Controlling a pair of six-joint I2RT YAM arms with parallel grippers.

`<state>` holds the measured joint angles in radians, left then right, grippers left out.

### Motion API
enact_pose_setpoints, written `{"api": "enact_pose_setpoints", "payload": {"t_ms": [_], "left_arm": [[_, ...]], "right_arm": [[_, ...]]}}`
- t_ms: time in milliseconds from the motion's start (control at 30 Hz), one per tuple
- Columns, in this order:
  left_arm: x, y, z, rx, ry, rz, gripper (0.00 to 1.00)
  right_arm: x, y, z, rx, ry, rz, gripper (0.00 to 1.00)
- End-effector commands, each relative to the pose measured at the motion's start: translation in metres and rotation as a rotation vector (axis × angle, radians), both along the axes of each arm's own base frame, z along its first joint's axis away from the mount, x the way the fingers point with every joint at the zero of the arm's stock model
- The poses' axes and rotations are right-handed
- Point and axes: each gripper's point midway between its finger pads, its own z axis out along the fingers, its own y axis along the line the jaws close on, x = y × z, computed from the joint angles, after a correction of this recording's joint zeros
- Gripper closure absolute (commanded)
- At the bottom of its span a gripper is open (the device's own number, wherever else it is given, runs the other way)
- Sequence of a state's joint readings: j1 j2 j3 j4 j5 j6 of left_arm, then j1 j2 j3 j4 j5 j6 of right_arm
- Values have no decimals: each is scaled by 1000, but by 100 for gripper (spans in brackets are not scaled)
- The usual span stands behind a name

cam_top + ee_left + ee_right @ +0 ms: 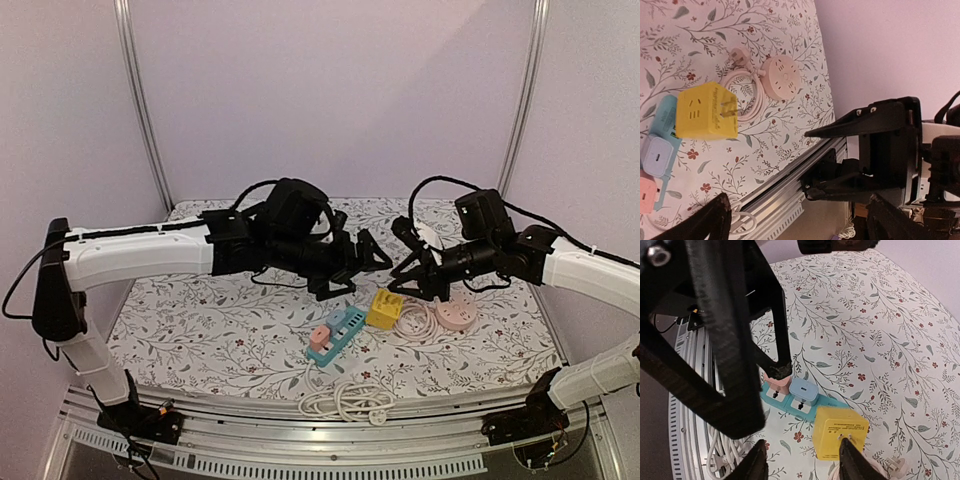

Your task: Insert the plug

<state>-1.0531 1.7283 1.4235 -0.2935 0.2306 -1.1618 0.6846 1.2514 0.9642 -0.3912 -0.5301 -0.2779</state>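
The yellow cube plug [383,308] lies on the flowered table, its two metal prongs [729,109] pointing sideways toward the pink cable. It touches the end of the blue power strip [335,336], which carries a pink adapter [776,383] and a light blue adapter [803,391]. My left gripper [358,270] hovers above the strip, open, with nothing between its fingers [710,220]. My right gripper [410,285] hangs well above the cube with its jaws apart and empty; in the right wrist view the cube [839,432] sits beyond my right gripper [802,462].
A pink round socket [455,315] with its coiled pink cable [752,95] and plug [737,56] lies right of the cube. The strip's white cord [345,402] is bundled at the table's near edge by the metal rail [790,190]. The two grippers are close together.
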Motion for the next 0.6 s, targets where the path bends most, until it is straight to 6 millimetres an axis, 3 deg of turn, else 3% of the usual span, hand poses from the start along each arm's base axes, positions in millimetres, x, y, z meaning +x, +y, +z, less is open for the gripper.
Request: {"api": "enact_pose_setpoints", "payload": {"t_ms": [0,267,567], "left_arm": [[-1,18,27,-19,-88,36,1],[-3,39,22,-32,-101,72,1],[-2,40,20,-10,-135,44,4]], "right_arm": [[3,6,22,68,-7,-26,100],[12,4,28,76,-21,-85,100],[20,-3,31,59,-55,-146,100]]}}
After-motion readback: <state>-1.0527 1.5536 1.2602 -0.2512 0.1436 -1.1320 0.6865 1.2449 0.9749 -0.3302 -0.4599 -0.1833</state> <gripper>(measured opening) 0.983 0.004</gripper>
